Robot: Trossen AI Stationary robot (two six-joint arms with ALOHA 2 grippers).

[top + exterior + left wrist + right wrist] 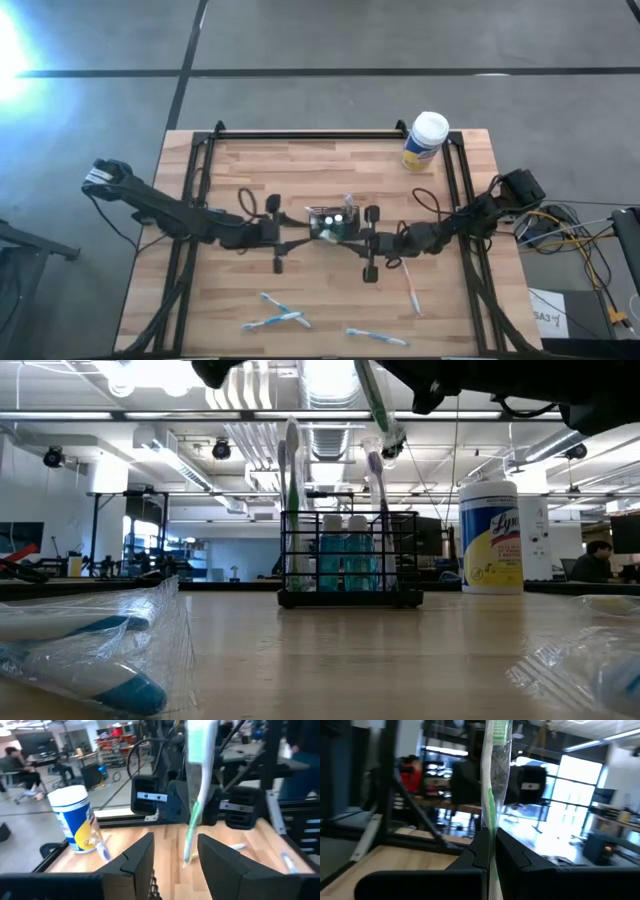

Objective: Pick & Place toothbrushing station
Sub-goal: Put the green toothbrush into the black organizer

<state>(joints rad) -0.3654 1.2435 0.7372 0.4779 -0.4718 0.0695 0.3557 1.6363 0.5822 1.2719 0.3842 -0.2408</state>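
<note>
1. The toothbrushing station (331, 222), a small black wire-frame rectangular holder, stands upright at the centre of the light wooden slatted table (320, 165), between the two grippers. In the low view the toothbrushing station (350, 565) contains blue-green bottles and upright toothbrushes.
2. The left gripper (278, 238) sits just beside the holder on its left. In the left wrist view its two dark fingers (137, 857) stand apart, with nothing clamped between them.
3. A green-and-white toothbrush in clear plastic wrap (197, 785) hangs in front of the left gripper, in line with the gap between its fingers.
4. The right gripper (371, 240) sits just beside the holder on its right. In the right wrist view its fingers (475, 852) are closed against the green-and-white wrapped toothbrush (492, 795), which stands roughly vertical.
5. A yellow cylindrical wipes canister with a white cap (425, 141) stands near the far right corner of the table, well apart from the holder.
6. Several wrapped blue-and-white toothbrushes (275, 318) lie flat along the near edge.
</note>
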